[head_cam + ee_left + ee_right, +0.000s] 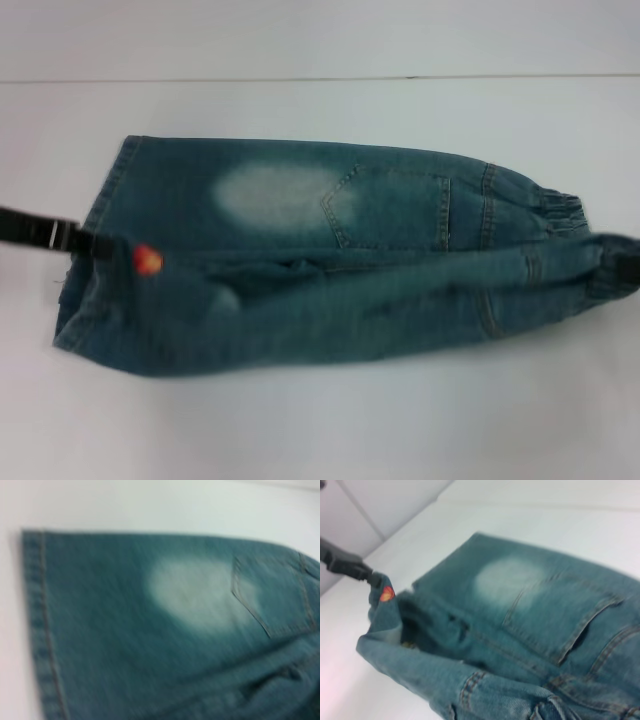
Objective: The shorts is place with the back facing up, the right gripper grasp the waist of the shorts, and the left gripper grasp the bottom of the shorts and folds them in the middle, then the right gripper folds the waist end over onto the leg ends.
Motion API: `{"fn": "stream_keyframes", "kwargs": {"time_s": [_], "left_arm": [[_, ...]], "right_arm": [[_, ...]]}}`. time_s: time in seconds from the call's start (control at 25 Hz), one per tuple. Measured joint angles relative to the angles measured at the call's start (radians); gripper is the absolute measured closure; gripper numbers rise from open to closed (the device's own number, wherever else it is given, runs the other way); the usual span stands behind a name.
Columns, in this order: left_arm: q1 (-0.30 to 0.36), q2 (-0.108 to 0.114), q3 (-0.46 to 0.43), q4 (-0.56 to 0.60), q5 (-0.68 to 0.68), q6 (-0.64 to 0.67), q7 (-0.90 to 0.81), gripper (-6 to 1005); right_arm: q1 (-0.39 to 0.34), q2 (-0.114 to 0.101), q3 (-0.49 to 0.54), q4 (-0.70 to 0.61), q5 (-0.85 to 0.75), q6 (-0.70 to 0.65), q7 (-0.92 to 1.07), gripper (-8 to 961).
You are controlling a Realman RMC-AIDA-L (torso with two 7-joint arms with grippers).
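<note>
While the near half of the denim shorts [300, 250] hangs lifted partway over the far half on the white table [300, 420], the risk I see is a crooked fold: if either corner slips, the raised edge would slump short of the far edge. By the orange ball patch [147, 260], the left gripper [95, 243] pinches the leg hem, jaws clamped on cloth. At the gathered waistband [560, 210], the right gripper [622, 270] has its jaws clamped on denim.

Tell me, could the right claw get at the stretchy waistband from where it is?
Yes: the right gripper is already at the waist end of the shorts, gripping the gathered waistband.
</note>
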Motion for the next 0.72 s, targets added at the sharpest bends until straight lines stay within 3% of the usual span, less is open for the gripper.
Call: {"fn": "stream_keyframes", "kwargs": {"time_s": [0.24,0.48,0.72], "left_arm": [[-0.022,0.000,0.008,-0.002,-0.015,-0.139,0.001,974],[-0.047,0.005,0.014,-0.027,-0.015,-0.275,0.004,974],[-0.074,0.006,0.046,-0.076,-0.015,-0.369,0.028,975]], "right_arm": [[0.003,-0.007,0.026,-0.006,0.041,0.042,0.031,869],[0.010,-0.027,0.029,0.004,0.123,0.101,0.049,859],[0.030,-0.025,-0.001,0.026,0.126,0.220,0.043,850]]}}
